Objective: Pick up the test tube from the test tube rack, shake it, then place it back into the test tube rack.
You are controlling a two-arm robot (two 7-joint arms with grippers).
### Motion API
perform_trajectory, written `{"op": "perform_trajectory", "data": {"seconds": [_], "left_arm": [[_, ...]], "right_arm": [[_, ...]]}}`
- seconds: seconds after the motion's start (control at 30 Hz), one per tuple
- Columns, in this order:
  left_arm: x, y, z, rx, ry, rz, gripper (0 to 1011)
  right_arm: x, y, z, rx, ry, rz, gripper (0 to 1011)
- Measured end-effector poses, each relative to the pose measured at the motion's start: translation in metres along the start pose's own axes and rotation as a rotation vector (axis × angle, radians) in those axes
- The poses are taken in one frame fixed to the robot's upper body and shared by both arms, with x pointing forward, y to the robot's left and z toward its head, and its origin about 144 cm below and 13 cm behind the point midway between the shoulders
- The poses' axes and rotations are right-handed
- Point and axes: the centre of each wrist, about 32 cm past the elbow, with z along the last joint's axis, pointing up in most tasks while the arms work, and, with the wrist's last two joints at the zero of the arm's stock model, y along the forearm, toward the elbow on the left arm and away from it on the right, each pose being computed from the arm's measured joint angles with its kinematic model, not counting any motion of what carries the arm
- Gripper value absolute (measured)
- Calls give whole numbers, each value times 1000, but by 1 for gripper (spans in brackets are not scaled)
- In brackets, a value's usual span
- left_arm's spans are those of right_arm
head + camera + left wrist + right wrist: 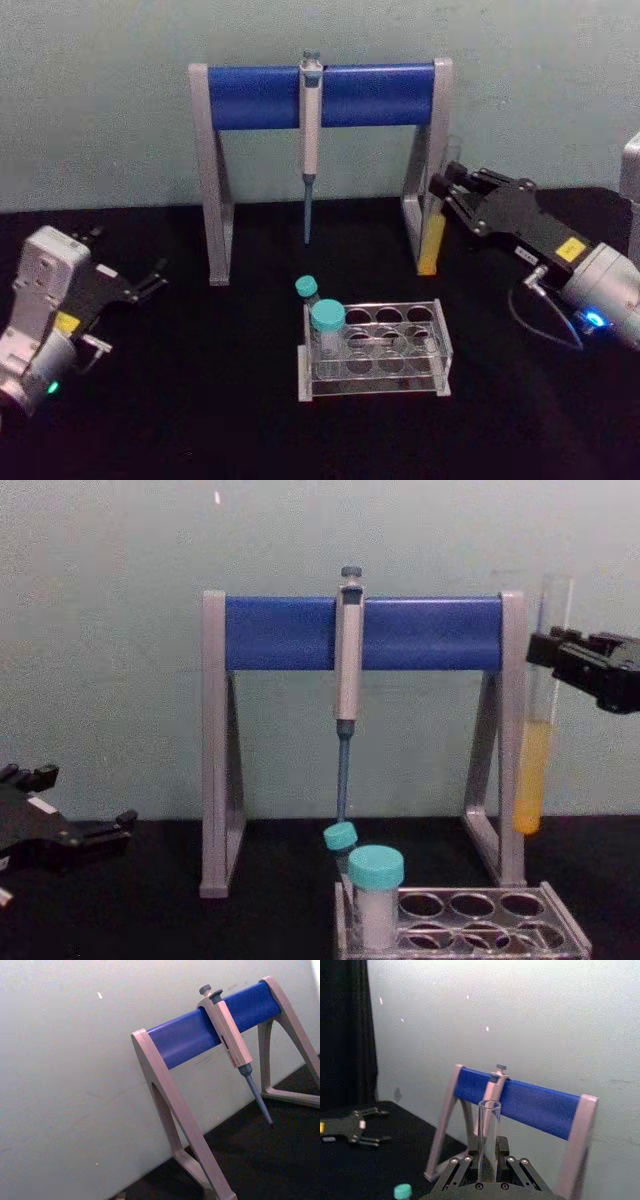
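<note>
My right gripper (447,188) is shut on the test tube (431,245) and holds it upright in the air, right of the pipette stand's right leg. From the chest, the test tube (531,775) hangs well above the table with yellow-orange liquid in its lower part, gripped near its upper half by the right gripper (546,650). The right wrist view looks along the open-topped test tube (489,1125) between the gripper (488,1155) fingers. The clear test tube rack (441,350) stands on the black table at centre front, below and left of the tube. My left gripper (135,275) rests open at the far left.
Two teal-capped tubes (327,318) (306,288) stand at the rack's left end. A grey-and-blue pipette stand (320,95) with a hanging pipette (311,130) rises behind the rack, close to the held tube. A pale wall closes the back.
</note>
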Motion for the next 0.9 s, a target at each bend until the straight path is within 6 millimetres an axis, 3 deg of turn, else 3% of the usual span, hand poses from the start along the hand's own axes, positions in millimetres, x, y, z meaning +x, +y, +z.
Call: {"op": "perform_trajectory", "data": {"seconds": [0.43, 0.9], "left_arm": [[0, 0, 0, 0, 0, 0, 1001], [0, 0, 0, 0, 0, 0, 1001]], "right_arm": [[-2, 9, -3, 44, 103, 179, 229], [16, -19, 7, -26, 90, 261, 229]]}}
